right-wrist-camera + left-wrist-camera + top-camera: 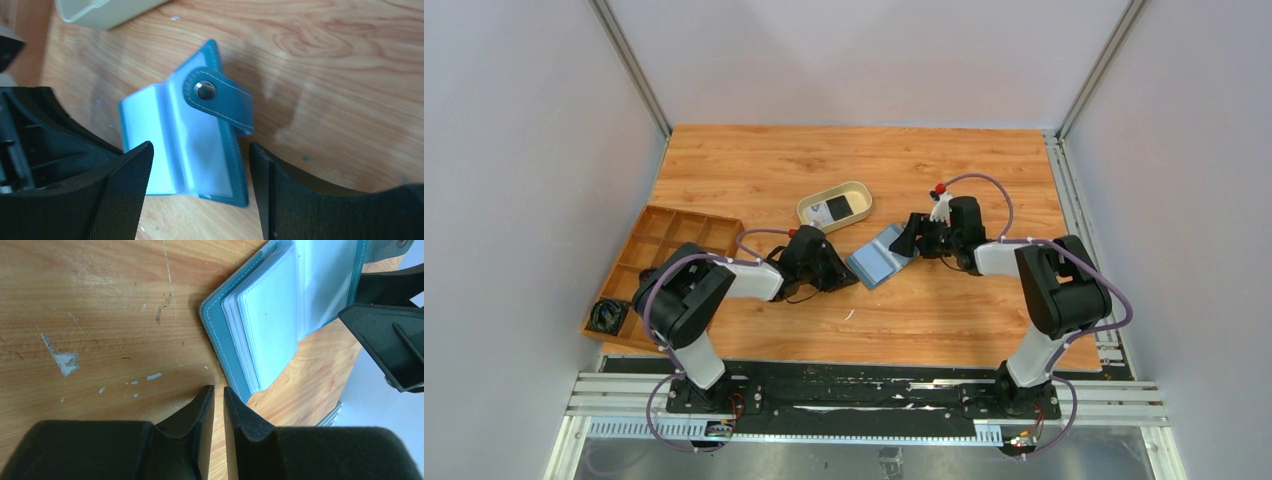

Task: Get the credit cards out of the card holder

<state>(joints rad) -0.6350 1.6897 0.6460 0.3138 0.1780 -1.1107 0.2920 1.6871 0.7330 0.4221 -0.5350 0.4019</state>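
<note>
We are near the start: the card holder (882,257) lies open on the bench (924,170) with the credit cards (267,320) in the tray, our left gripper (219,390) almost together and empty beside it, our right gripper (200,150) spread wide astride it.

The card holder (217,335) is teal with pale stitching and whitish-blue pockets. Its snap tab (227,102) carries a silver stud. The table (824,160) shows orange-brown wood grain flecked white. The tray (100,15) is beige.
</note>
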